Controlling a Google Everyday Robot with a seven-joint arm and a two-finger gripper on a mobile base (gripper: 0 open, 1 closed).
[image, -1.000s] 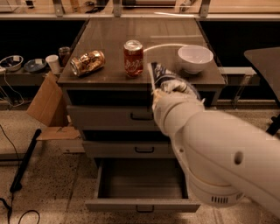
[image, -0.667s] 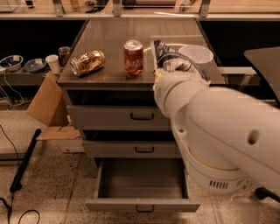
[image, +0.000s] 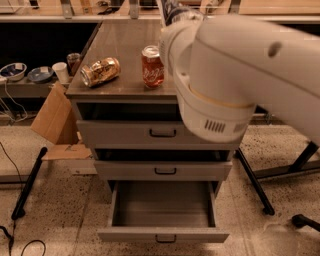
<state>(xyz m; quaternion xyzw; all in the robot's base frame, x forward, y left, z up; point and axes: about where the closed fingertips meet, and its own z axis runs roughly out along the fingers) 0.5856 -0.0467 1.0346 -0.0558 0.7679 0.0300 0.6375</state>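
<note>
My gripper (image: 175, 10) is at the top edge of the view, above the far part of the cabinet top (image: 120, 45). My big white arm (image: 240, 75) fills the upper right and hides the right half of that top. A red soda can (image: 152, 66) stands upright just left of the arm and is the thing nearest to the gripper. A gold can (image: 100, 71) lies on its side further left. A dark object is seen in the gripper.
The grey cabinet has three drawers; the bottom drawer (image: 162, 212) is pulled open and shows nothing inside. A cardboard box (image: 54, 117) leans at the cabinet's left. Cups and bowls (image: 40, 74) sit on a low shelf at the left. Dark table legs (image: 255, 182) stand at the right.
My arm has risen and swung towards the camera, so it now covers the white bowl and the right of the cabinet top. The gripper moved up and away. The cans have not moved.
</note>
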